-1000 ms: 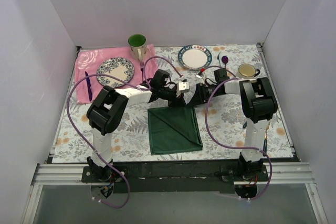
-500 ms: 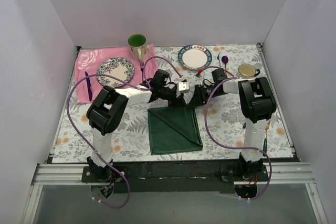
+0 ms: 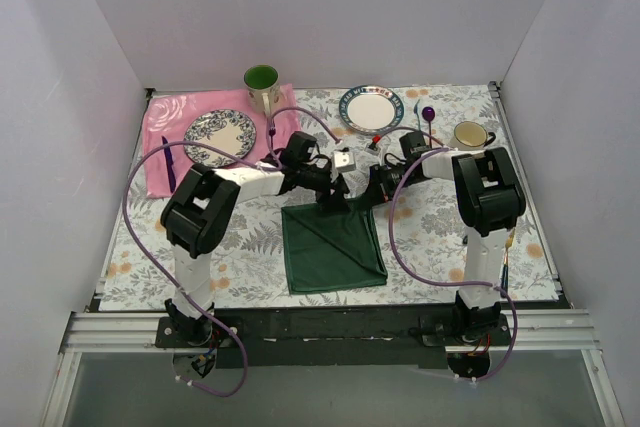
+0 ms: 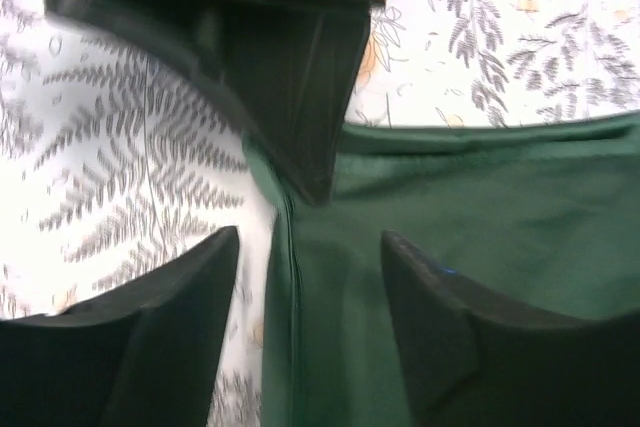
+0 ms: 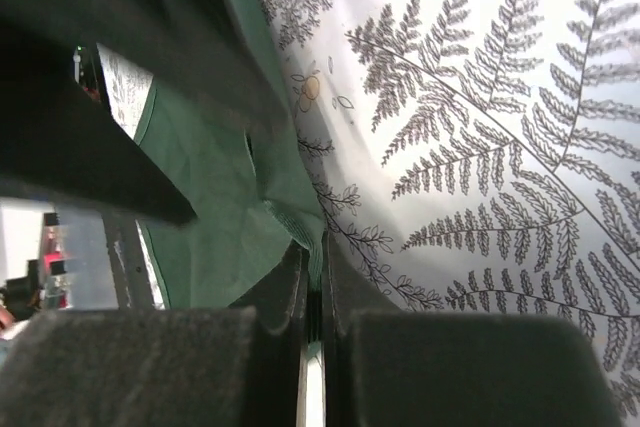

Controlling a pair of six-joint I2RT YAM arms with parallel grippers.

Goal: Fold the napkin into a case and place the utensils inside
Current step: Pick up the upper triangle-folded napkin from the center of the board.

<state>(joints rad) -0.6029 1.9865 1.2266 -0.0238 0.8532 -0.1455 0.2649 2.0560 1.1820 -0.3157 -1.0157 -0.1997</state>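
The dark green napkin [image 3: 333, 247] lies folded flat on the fern-print table between the two arms. My left gripper [image 3: 337, 197] hovers open over its far edge. In the left wrist view the napkin [image 4: 480, 217] runs under the left gripper [image 4: 310, 282], whose two fingers stand apart with the hem between them, untouched. My right gripper [image 3: 368, 197] is at the far right corner. In the right wrist view the right gripper [image 5: 314, 272] is shut on a pinched fold of the napkin [image 5: 210, 177]. A slim dark sliver [image 3: 506, 269] beside the right arm may be the utensils, mostly hidden.
A pink cloth [image 3: 165, 117] at the back left carries a patterned plate [image 3: 220, 135], a purple utensil [image 3: 167, 162] and a pink fork [image 3: 272, 132]. Behind stand a green mug [image 3: 261, 82], a colour-rimmed plate [image 3: 371, 107], a purple spoon [image 3: 428, 115] and a cup [image 3: 470, 134].
My left gripper has opened and let go of the napkin's far edge. My right gripper has closed on the napkin's far right corner. The right wrist has dropped slightly toward the cloth.
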